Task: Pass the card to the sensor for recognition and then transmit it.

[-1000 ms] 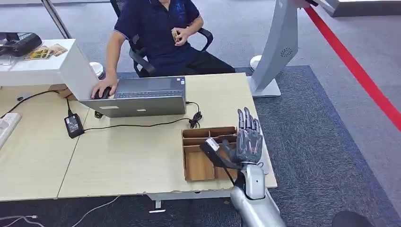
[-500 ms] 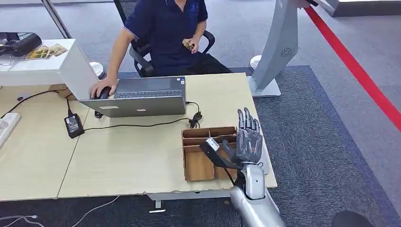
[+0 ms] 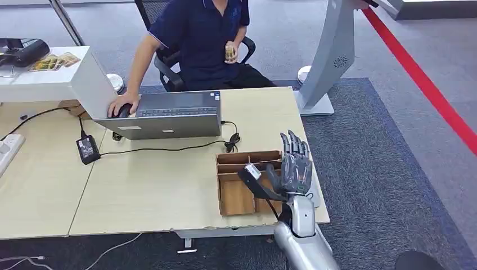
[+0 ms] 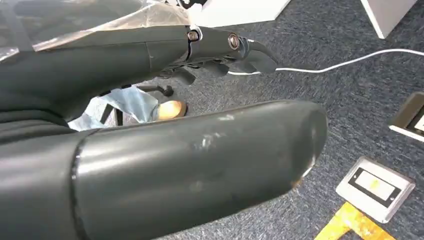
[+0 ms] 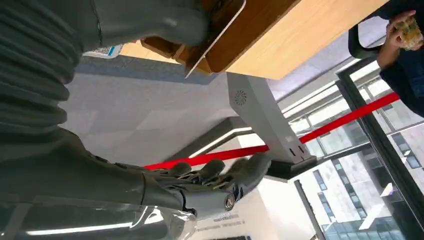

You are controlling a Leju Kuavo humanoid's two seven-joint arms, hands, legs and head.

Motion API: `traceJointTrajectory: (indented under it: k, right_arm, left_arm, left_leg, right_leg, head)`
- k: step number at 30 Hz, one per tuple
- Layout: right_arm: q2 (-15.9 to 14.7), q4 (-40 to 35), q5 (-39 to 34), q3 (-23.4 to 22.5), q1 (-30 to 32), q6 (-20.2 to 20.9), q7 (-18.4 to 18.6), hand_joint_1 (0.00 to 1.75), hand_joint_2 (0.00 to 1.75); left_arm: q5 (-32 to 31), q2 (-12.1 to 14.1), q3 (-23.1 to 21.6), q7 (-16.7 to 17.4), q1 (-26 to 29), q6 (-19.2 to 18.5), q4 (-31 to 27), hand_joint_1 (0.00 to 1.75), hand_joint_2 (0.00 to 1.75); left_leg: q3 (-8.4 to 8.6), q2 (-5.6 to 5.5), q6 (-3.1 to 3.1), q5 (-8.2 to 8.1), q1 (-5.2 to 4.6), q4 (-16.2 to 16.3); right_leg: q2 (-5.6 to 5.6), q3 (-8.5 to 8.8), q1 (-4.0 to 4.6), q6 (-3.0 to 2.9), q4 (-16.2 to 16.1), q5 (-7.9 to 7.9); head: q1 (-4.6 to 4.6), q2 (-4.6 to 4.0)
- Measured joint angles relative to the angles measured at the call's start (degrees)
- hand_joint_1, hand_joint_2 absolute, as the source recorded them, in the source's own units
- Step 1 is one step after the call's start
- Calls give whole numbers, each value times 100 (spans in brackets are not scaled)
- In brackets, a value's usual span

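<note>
Here, right hand [image 3: 295, 169] is open and empty.

1. The card [image 3: 251, 172] is a small, flat, light-coloured rectangle. It sits in the seated person's hand.
2. It is tilted, with one corner highest, and is held away from the wooden tray [image 3: 236, 198].
3. The wooden tray is a shallow brown box split by dividers into several compartments. It lies flat on the pale surface [image 3: 157, 185] near that surface's right front corner.
4. The right hand stands upright over the tray's right side, fingers extended upward, with the thumb held out to the side.
</note>
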Motion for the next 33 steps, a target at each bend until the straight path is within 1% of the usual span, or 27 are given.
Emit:
traceJointTrajectory:
  k: [4,5,7,8,9,12,24,26,27,33]
  right_arm:
    - [0,2,0,0,0,0,0,23,175]
    - [0,2,0,0,0,0,0,17,175]
    - [0,2,0,0,0,0,0,17,175]
    - [0,2,0,0,0,2,0,21,175]
    - [0,2,0,0,0,2,0,17,175]
    - [0,2,0,0,0,0,0,19,175]
    - [-2,52,-2,0,-1,2,4,16,175]
    - [-2,52,-2,0,-1,0,4,17,175]
    - [-2,52,-2,0,-1,2,4,10,175]
    - [-2,52,-2,0,-1,0,4,10,175]
  left_arm:
    - [0,2,0,0,0,0,0,0,0]
    - [0,0,0,0,0,0,0,0,0]
    - [0,0,0,0,0,0,0,0,0]
    - [0,2,0,0,0,0,0,0,0]
    - [0,2,0,0,0,0,0,0,0]
    - [0,2,0,0,0,0,0,0,0]
    - [-2,2,-4,0,0,0,0,0,0]
    - [-2,2,-4,0,0,0,0,0,0]
    - [-2,0,-4,0,0,0,0,0,0]
    - [-2,2,-4,0,0,0,0,0,0]
  left_leg:
    - [1,0,0,0,0,0]
    - [0,0,0,0,0,0]
    - [1,0,0,0,0,0]
    - [1,0,0,0,0,0]
    - [0,0,0,0,0,0]
    - [0,0,0,0,0,0]
    - [0,0,0,0,0,0]
    - [1,0,0,0,0,0]
    - [0,0,0,0,0,0]
    - [0,0,0,0,0,0]
  right_leg:
    - [0,0,0,0,0,0]
    - [0,1,0,0,0,0]
    - [0,0,0,0,0,0]
    - [0,1,0,0,0,0]
    - [0,0,0,0,0,0]
    - [0,0,0,0,0,0]
    - [0,0,0,0,0,0]
    - [0,0,0,0,0,0]
    - [0,0,0,0,0,0]
    - [0,0,0,0,0,0]
  head:
    - [0,0]
    - [0,2]
    - [0,0]
    - [0,2]
    - [0,0]
    - [0,2]
    - [0,2]
    - [0,0]
    - [0,0]
    - [0,2]
